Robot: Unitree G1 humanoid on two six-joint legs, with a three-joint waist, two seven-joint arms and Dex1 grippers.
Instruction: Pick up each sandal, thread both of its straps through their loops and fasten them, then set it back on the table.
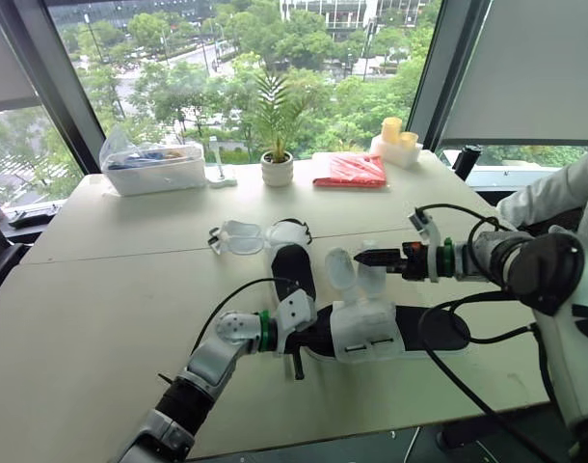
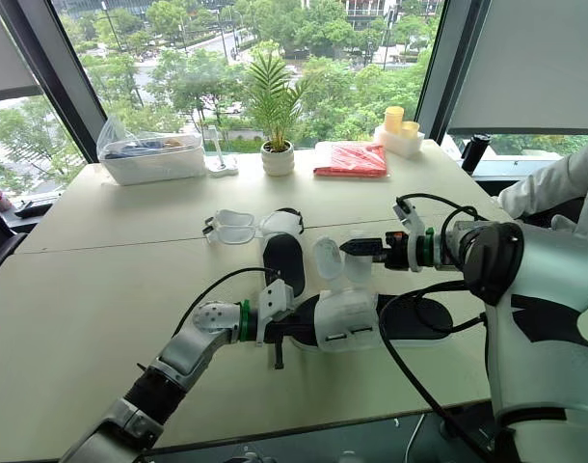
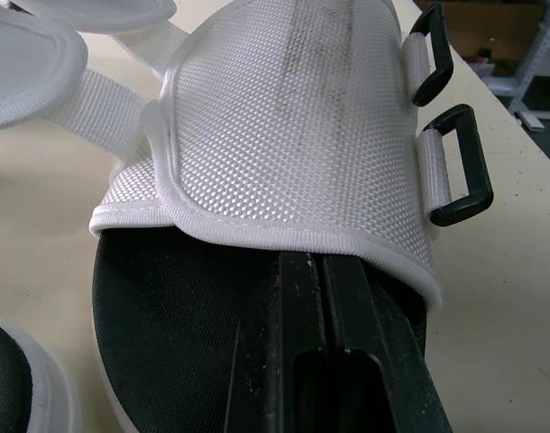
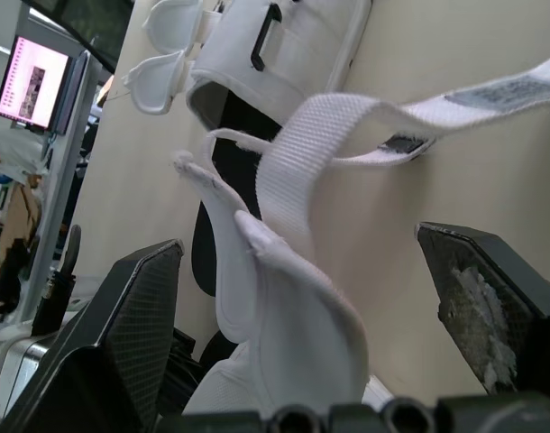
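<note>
White mesh over a black sole: near sandal (image 1: 386, 333) flat on the pale table (image 1: 92, 309), its broad upper at the end nearest the left gripper (image 3: 322, 271). Left fingers (image 3: 374, 343) pressed together along their length, slid in under the mesh upper and resting on the black footbed, nothing seen clamped between them. Two black plastic loops (image 3: 460, 167) on short webbing tabs at the upper's edge, just past those fingertips and off to one side, neither one threaded. Two padded white straps (image 1: 340, 270) standing up loose from the sandal's far side.

Right gripper (image 1: 363, 258) level with those straps, its fingers (image 4: 122, 334) spread wide. One strap's padded end sits in the gap between them, touched by neither pad. A ribbed webbing strip (image 4: 320, 135) curling free just beyond the tips. Nothing in its grasp.

Second sandal (image 1: 292, 268) on the table just beyond the left fingers and to the side of the right fingertips, black footbed up, its clear-edged strap flaps (image 1: 238, 236) splayed open.

Well beyond both sets of fingers, along the window edge of the table: a clear plastic box (image 1: 154, 169), a small potted plant (image 1: 277, 159), a red packet (image 1: 352, 171) and yellow cups (image 1: 395, 130). A person's white sleeve (image 1: 564, 188) behind the right arm.
</note>
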